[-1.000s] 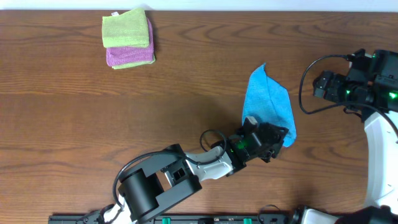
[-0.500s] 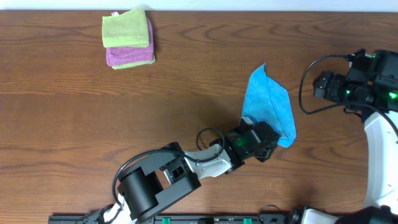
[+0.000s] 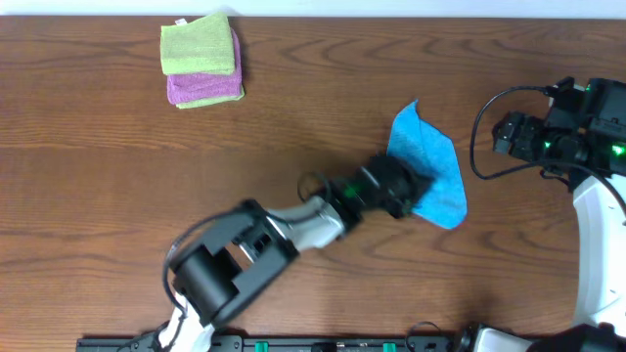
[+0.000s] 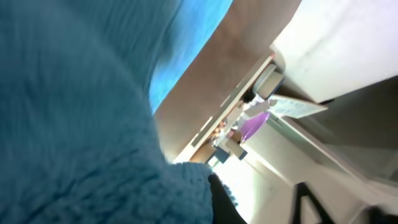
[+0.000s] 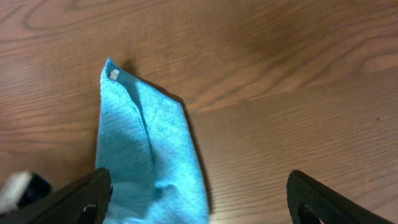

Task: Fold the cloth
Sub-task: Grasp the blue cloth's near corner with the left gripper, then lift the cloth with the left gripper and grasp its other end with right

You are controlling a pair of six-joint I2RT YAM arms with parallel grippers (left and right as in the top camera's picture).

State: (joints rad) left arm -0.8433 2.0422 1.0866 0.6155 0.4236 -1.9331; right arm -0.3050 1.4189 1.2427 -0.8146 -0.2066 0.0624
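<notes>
The cloth [image 3: 435, 161] is a bright sky-blue fuzzy towel, bunched into a narrow shape right of the table's centre. My left gripper [image 3: 408, 192] is shut on its near left edge, and part of the fabric is lifted over the rest. In the left wrist view the cloth [image 4: 81, 124] fills most of the picture, and one dark finger [image 4: 222, 200] presses against it. My right gripper [image 5: 202, 208] hangs open above the table, right of the cloth [image 5: 146, 152], holding nothing. Its fingers [image 5: 74, 199] are spread wide.
A stack of lime-green and purple cloths [image 3: 201, 59] lies at the far left of the wooden table [image 3: 117, 176]. The right arm [image 3: 562, 137] and its looping black cable [image 3: 476, 147] sit near the right edge.
My left gripper has shut on the cloth's near edge and moved away from the front edge, carrying that edge up over the rest. The right arm has not moved.
</notes>
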